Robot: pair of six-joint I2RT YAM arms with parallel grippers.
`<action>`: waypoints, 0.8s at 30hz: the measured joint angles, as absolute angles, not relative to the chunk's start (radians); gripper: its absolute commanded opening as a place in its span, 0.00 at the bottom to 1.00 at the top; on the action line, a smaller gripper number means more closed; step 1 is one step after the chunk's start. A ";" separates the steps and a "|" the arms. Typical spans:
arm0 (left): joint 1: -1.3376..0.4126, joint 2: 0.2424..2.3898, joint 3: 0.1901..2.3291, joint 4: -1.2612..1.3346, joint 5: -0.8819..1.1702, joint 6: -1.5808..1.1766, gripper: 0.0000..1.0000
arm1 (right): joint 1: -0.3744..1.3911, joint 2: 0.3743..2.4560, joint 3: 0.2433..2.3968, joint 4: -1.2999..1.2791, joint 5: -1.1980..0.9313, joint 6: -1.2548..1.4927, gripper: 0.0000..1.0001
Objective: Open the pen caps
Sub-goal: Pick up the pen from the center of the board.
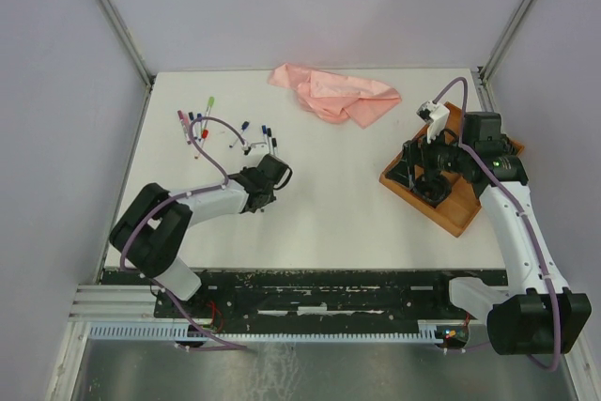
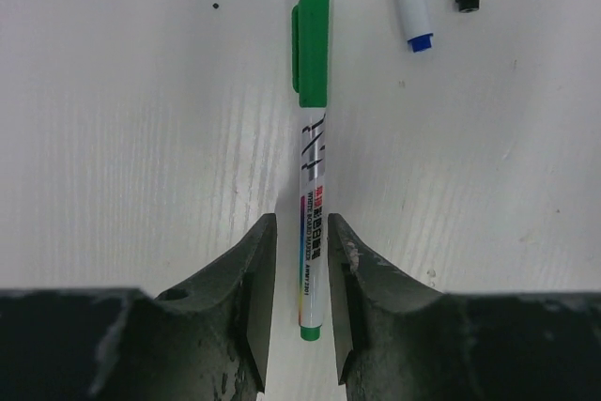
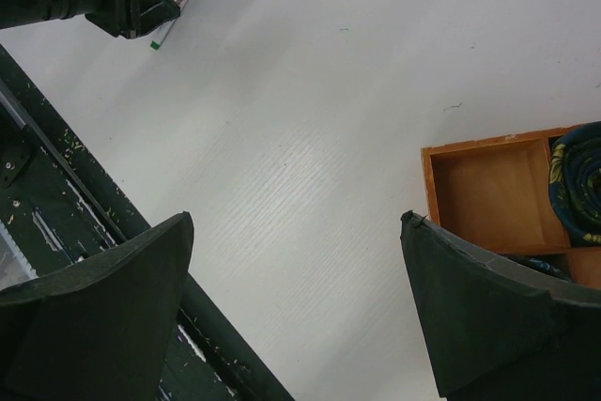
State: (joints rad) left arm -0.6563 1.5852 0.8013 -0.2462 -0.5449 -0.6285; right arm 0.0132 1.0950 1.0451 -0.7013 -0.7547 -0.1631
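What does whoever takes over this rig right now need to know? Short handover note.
Left gripper: jaws apart, straddling the white barrel of the green-capped pen near its tail. A gap shows on one side, so it is not clamped.
Right gripper: wide open, empty, above the table beside the wooden tray.
Things: green cap is on its pen. The other pens lie at the far left of the table.
Done: no cap seen off, though the others are too small to judge.
Left: grip the barrel, pull the green cap, then do the rest.
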 measured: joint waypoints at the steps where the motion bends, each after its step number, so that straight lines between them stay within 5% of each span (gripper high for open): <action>1: -0.655 1.591 0.802 -0.246 -0.543 -0.628 0.36 | 0.013 1.095 1.045 -0.701 -0.755 -0.163 0.99; 16: -0.634 1.626 0.812 -0.216 -0.511 -0.628 0.32 | 0.022 1.095 1.045 -0.704 -0.755 -0.163 0.99; 24: -0.627 1.626 0.809 -0.200 -0.490 -0.628 0.17 | 0.029 1.099 1.045 -0.704 -0.759 -0.159 0.99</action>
